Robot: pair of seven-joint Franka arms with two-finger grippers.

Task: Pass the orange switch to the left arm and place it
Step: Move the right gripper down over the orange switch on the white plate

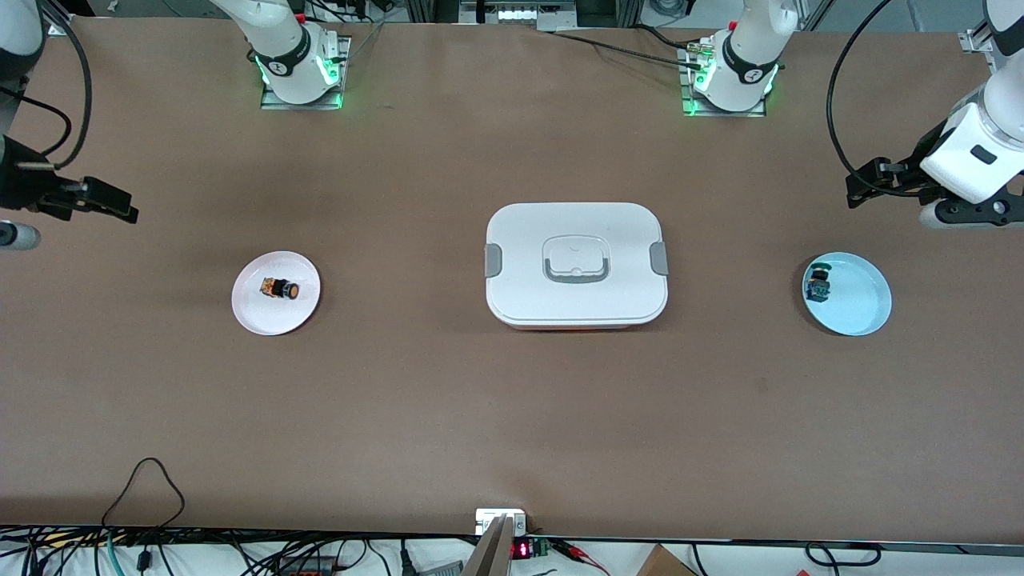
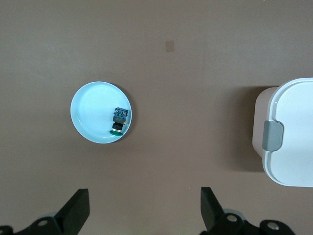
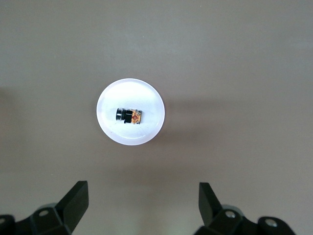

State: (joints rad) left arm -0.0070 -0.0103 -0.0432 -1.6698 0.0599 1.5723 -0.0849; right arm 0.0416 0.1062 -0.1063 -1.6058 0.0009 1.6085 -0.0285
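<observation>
Although the box [image 1: 576, 265] fills the table's centre, the work starts at the pink plate [image 1: 250, 311] toward the right arm's end, at the box's nine o'clock, where the orange switch [image 1: 280, 289] lies on its side. Judging by its look it is light, rigid and prone to roll, so pinch across the black body. The right gripper [image 3: 142, 205] hangs over the plate, spread wide and empty; the left gripper [image 2: 144, 210], equally spread, waits over the blue plate [image 2: 85, 105]. Only the wrist views show the finger gaps; only the front view shows both plates.
</observation>
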